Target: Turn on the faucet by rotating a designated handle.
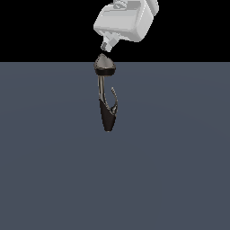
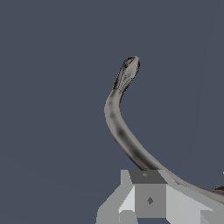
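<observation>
Slate-grey floor (image 1: 54, 170) under black; the faucet (image 1: 106, 96) stands centre, handle (image 1: 115, 101) on its right, untouched. Above hangs the gripper (image 1: 108, 45), fingers unclear. Wrist view: a curved faucet part (image 2: 120, 127) beside the gripper (image 2: 148, 199); turning remains.

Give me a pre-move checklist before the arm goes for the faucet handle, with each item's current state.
1. Faucet upright on the floor: ok.
2. Handle visible and unobstructed on the exterior view's right of the stem: ok.
3. End effector touching the handle: not ok; it sits above the faucet's head.
4. Finger opening: cannot tell.
5. Nothing gripped: cannot tell.
</observation>
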`<state>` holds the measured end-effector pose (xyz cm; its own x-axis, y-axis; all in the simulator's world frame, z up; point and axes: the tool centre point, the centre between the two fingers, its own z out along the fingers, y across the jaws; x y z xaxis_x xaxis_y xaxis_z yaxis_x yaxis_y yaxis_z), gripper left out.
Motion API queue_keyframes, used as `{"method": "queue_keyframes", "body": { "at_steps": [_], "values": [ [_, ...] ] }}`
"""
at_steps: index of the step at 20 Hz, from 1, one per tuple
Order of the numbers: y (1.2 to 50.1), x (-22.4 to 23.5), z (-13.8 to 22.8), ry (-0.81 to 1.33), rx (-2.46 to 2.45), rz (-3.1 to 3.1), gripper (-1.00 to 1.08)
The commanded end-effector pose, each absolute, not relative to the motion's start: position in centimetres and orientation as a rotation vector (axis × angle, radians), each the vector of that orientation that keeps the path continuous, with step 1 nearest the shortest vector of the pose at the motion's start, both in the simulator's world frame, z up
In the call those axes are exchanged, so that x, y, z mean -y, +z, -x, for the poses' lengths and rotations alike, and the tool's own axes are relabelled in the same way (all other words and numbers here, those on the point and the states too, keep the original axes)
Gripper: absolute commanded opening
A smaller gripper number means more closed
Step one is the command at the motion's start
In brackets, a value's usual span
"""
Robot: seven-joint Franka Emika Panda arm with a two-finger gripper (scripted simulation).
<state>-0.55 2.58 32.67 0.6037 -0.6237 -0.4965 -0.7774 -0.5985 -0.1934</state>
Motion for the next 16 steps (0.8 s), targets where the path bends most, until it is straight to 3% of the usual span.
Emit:
{"method": "queue_keyframes", "body": {
  "at_steps": [1,16],
  "values": [
    [30.9,-2.4,-0.9,0.575,-1.198,2.374,-1.0],
    [20.3,-1.0,-7.0,0.76,-1.557,2.006,-1.0]
  ]
}}
